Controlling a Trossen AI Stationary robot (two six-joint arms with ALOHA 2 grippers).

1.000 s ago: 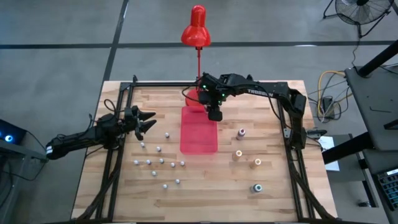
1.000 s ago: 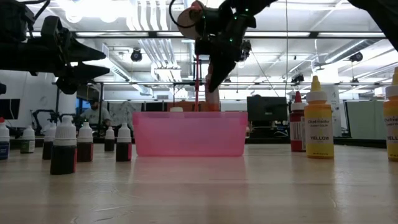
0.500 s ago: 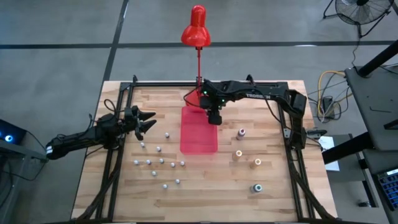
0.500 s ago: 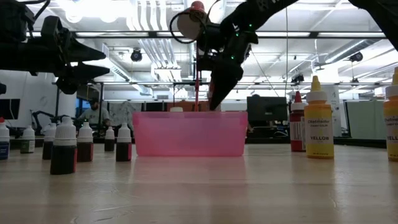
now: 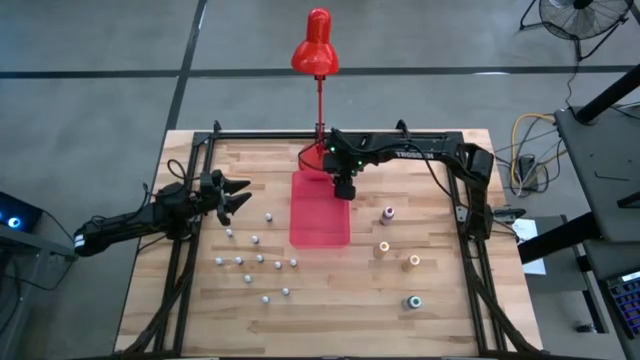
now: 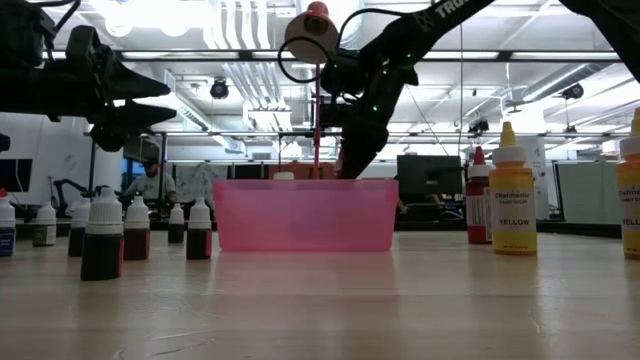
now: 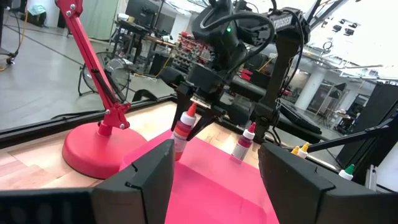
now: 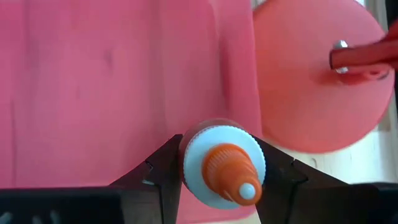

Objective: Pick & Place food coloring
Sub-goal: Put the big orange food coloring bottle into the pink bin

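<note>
- Right gripper (image 8: 224,171): fingers clamped on either side of an orange-capped food coloring bottle (image 8: 225,165), cap pointing up toward the wrist camera.
- Below the fingers: red tray (image 8: 112,81), at its end nearest the lamp base (image 8: 320,74).
- Left wrist view: same bottle (image 7: 183,127) upright between the right arm's fingers, low over the tray.
- Left gripper (image 5: 238,193): fingers half open, holding nothing, off the table surface at its left side.
- Small whitish-capped bottles (image 5: 255,265) stand scattered on the table (image 5: 330,300) beyond the left fingertips.
- Four bigger bottles (image 5: 385,248) stand apart from the right fingers, past the tray.
</note>
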